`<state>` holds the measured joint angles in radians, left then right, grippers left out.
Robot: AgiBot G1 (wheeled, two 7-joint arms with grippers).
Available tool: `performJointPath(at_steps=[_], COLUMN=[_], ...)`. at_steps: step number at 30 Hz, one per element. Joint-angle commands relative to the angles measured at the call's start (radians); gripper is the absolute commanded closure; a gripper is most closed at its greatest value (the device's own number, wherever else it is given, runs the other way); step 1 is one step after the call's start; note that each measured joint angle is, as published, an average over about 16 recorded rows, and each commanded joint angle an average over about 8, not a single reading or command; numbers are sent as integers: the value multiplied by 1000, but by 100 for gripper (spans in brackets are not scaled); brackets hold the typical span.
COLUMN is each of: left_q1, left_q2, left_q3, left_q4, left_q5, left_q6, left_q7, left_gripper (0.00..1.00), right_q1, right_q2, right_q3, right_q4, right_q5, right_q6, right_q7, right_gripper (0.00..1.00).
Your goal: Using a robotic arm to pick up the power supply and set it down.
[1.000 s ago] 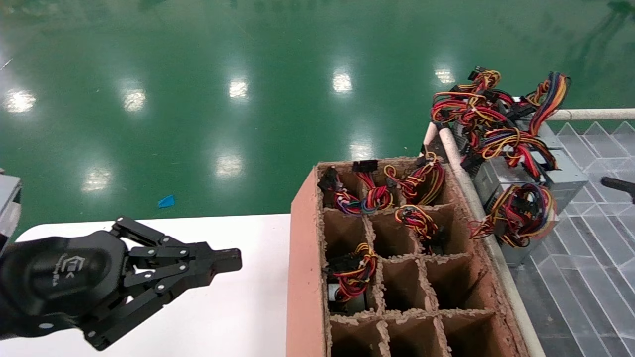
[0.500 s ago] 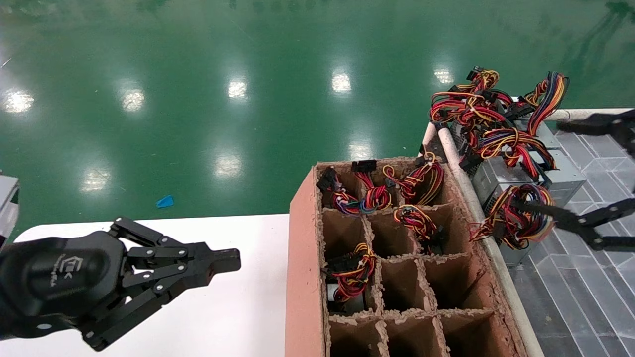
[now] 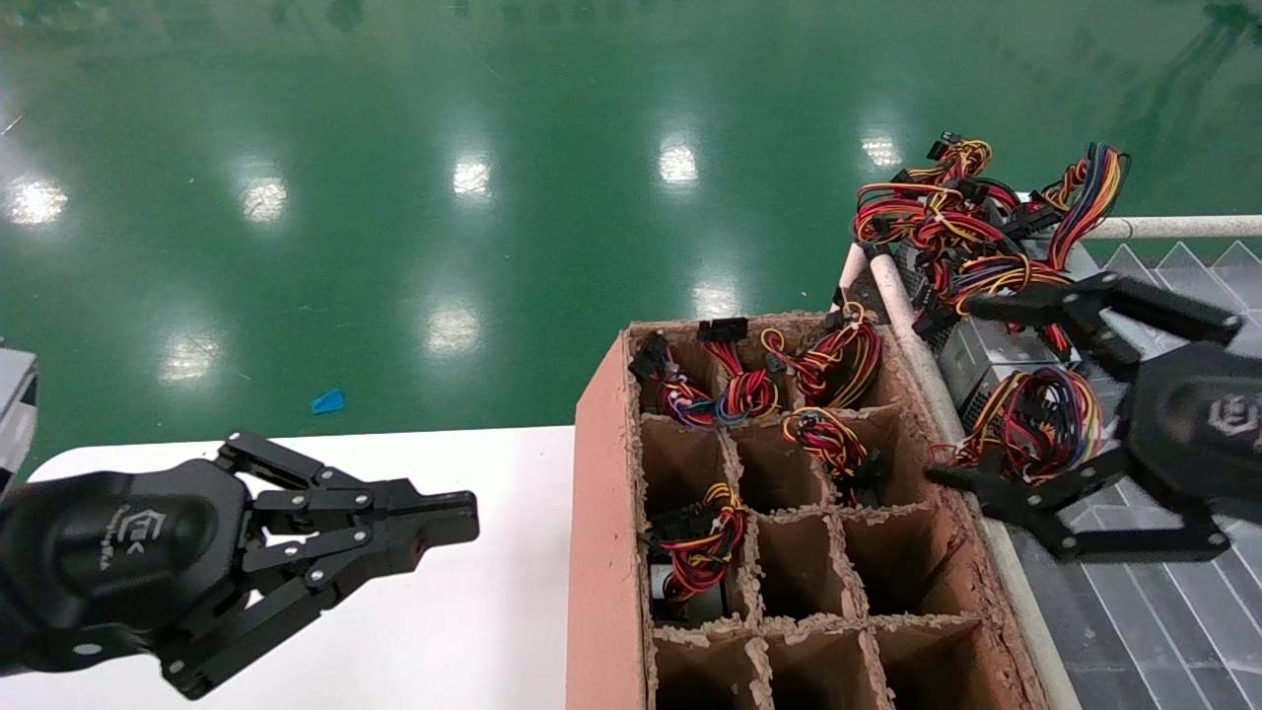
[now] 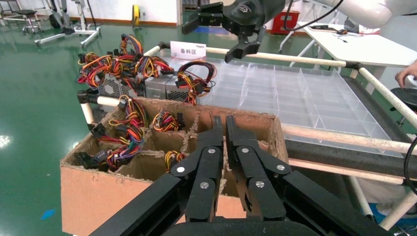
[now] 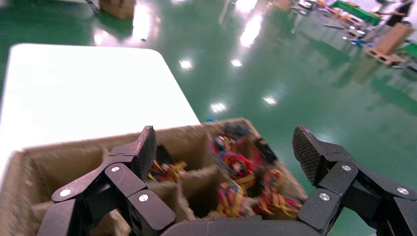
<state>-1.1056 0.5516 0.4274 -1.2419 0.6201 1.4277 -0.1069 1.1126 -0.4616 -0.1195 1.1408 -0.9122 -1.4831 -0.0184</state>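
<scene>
Nothing lifted yet. Right pincer (image 3: 971,394) spread wide, hovering around power supply (image 3: 1025,434) beside the divided carton (image 3: 611,513). Left pincer (image 3: 449,518) pressed together, parked over desk (image 3: 473,631). Grasp, placement remain.

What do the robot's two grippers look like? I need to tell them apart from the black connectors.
Both the left gripper and right gripper are matte black: rounded palms with a white logo, two fingers on bar linkages with silver rivets, ribbed fingertip pads.
</scene>
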Motion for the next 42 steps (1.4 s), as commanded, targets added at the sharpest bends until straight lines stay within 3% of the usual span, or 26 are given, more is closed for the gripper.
performJointPath(at_steps=[1,27,42], left_q1=[0,0,0], left_q2=[0,0,0], left_q3=[0,0,0], left_q4=[0,0,0], left_q5=[0,0,0], left_q6=[0,0,0], left_q7=[0,0,0], left_gripper=[0,0,0], right_q1=[-3,-37,-40], right_q2=[-10,-145,-154], right_q3=[-11,-155,-166], right_q4=[10,139,148], right_q5=[13,176,189], right_q6=[-1,-12,-13], right_q7=[14,199,210], right_gripper=[0,0,0])
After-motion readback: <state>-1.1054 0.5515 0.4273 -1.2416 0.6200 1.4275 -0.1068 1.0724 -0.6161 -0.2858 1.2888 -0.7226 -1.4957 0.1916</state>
